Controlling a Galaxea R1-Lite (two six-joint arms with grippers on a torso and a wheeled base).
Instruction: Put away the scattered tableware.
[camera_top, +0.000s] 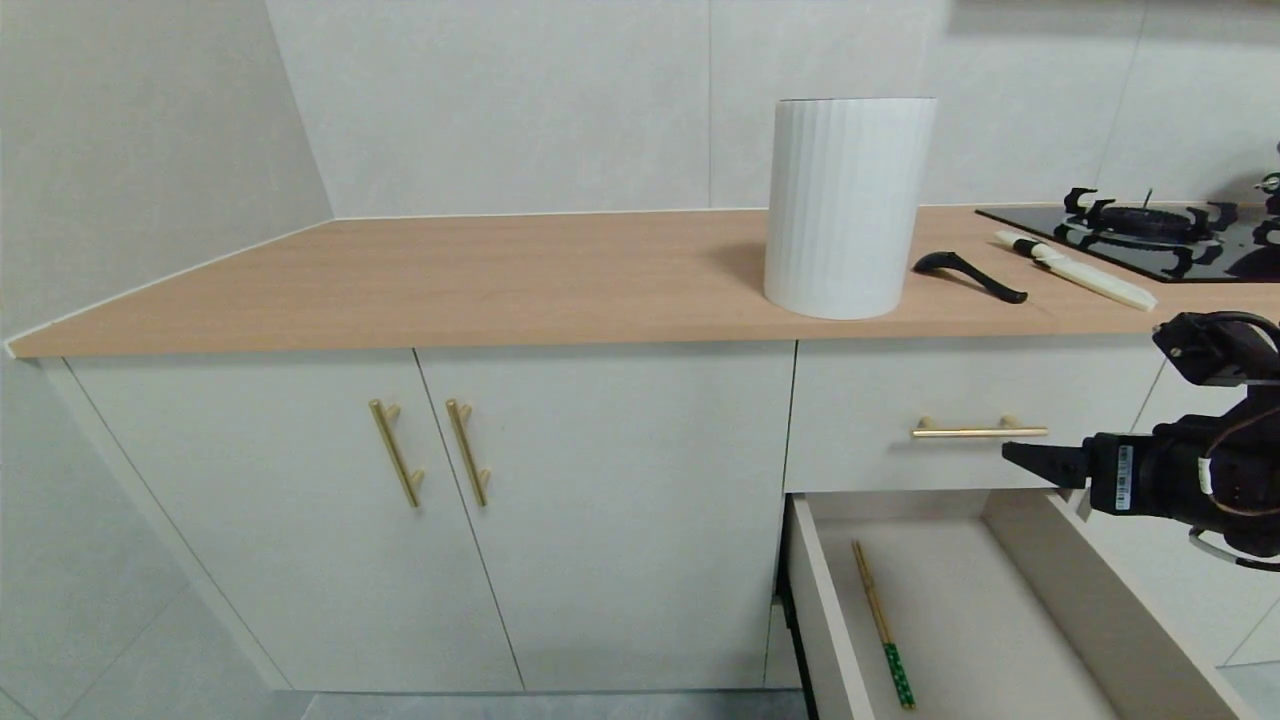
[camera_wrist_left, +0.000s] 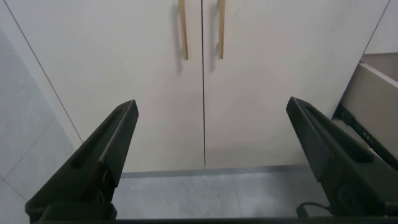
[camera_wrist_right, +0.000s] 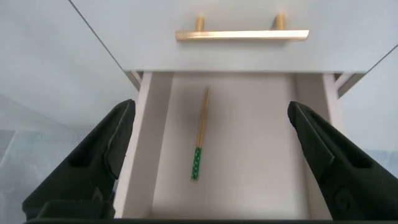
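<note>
The left gripper (camera_wrist_left: 211, 107) hangs in front of the two white cupboard doors (camera_wrist_left: 261, 81), its fingers wide apart. A tall white ribbed pot (camera_top: 845, 205) stands on the brown wooden counter (camera_top: 450, 280). Right of it lie a black curved tool (camera_top: 968, 272) and a long cream tool (camera_top: 1080, 270). In the open white drawer (camera_top: 822, 600) lie wooden chopsticks with green ends (camera_top: 882, 625). The right gripper (camera_wrist_right: 211, 107) hangs over that drawer, fingers wide apart.
</note>
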